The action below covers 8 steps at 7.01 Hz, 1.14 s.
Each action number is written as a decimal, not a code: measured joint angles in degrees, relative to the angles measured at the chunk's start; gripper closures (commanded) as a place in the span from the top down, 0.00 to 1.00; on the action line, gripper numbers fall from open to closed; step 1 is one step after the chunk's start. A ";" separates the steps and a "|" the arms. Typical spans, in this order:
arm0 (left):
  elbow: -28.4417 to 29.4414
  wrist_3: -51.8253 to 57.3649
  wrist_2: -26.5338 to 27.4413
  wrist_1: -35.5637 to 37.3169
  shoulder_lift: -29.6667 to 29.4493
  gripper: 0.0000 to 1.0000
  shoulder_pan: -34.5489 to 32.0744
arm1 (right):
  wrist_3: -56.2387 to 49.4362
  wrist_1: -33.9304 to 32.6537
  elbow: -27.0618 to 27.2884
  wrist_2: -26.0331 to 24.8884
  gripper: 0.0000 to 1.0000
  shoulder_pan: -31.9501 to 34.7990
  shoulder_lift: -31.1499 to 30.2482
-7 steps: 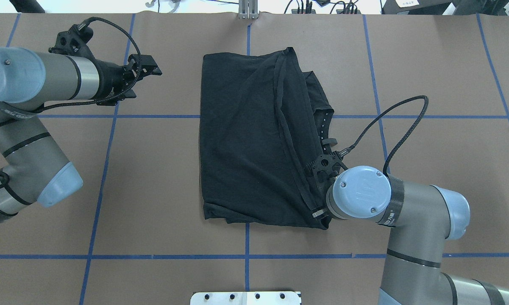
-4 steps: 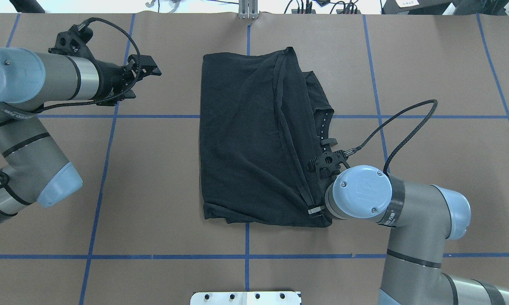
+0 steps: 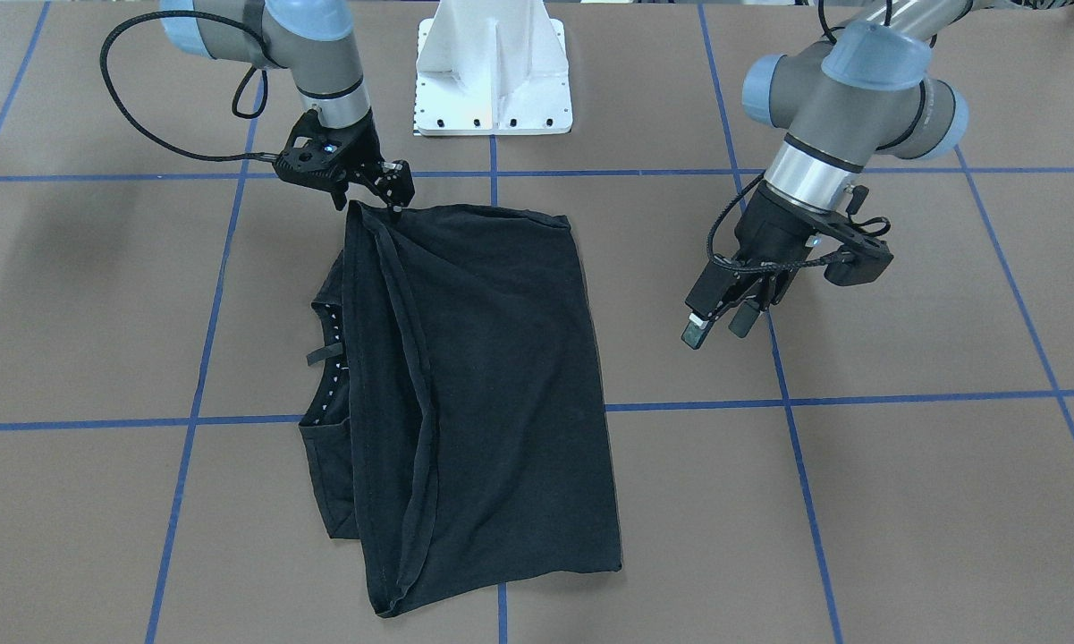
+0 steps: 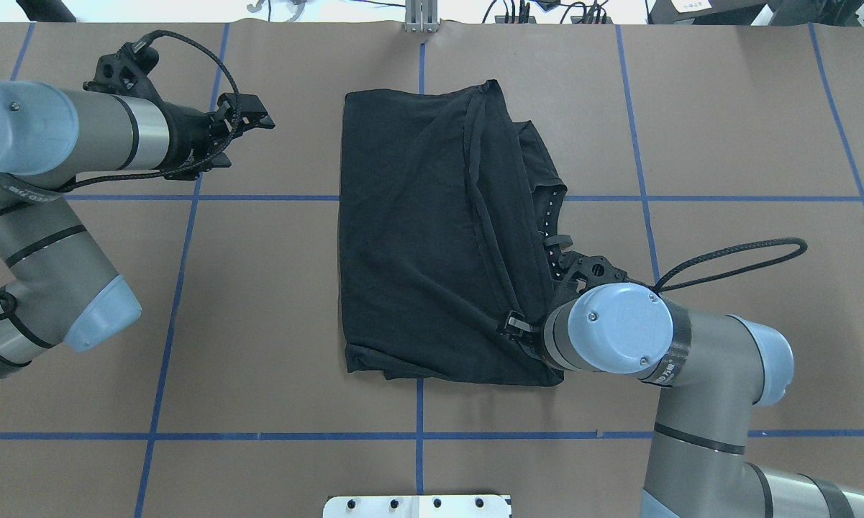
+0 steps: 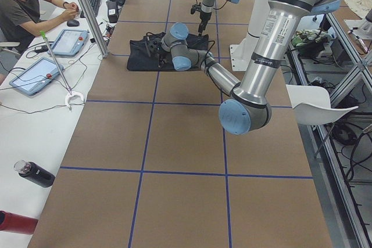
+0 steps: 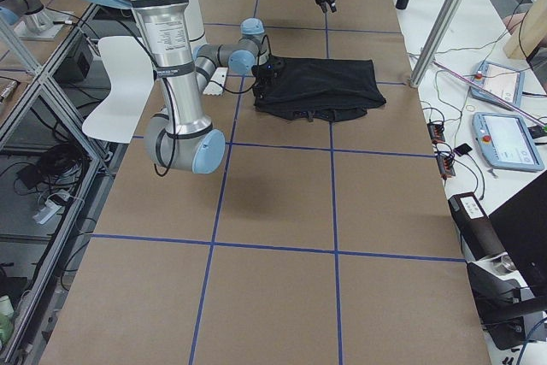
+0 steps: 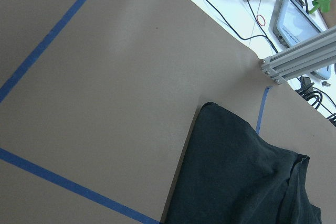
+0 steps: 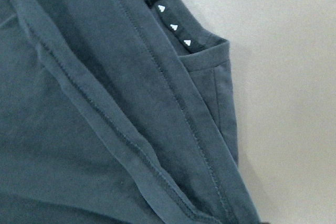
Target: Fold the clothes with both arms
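The left gripper point(image 3: 717, 327) hangs near the black T-shirt point(image 3: 492, 385), fingers point(image 3: 693, 333) spread. The right gripper point(image 3: 392, 201) hovers open above its corner.

Left claw point(image 3: 717, 329) hangs open; right claw point(image 3: 395, 206) points down, low.

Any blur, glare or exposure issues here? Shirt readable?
Overhead: even light, no blur, but the shirt is near-uniform black, folds faint. Front-facing: sharp; soft shadow on the table at view left. Right wrist: crisp, white triangles legible. Left wrist: sharp, scene tilted.
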 measured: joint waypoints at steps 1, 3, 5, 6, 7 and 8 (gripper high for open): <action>0.08 0.00 0.00 0.00 -0.04 1.00 0.02 | 7.96 2.25 -0.70 -0.88 0.83 -0.01 -0.69; 0.11 -0.24 0.00 0.00 -0.10 1.00 0.03 | 14.58 4.25 -1.54 -1.71 0.80 -0.02 -1.64; 0.06 -0.74 0.00 0.00 -0.15 1.00 0.09 | 16.02 4.55 -2.25 -1.73 0.80 -0.32 -2.85; 0.02 -0.82 0.00 0.00 -0.16 1.00 0.11 | 16.11 4.59 -2.53 -1.73 0.79 -0.69 -3.28; -0.01 -0.88 0.00 0.00 -0.16 1.00 0.12 | 16.13 4.60 -2.88 -1.76 0.79 -1.21 -3.32; -0.06 -1.00 0.00 0.00 -0.16 1.00 0.12 | 16.14 4.60 -3.17 -1.80 0.79 -1.66 -3.28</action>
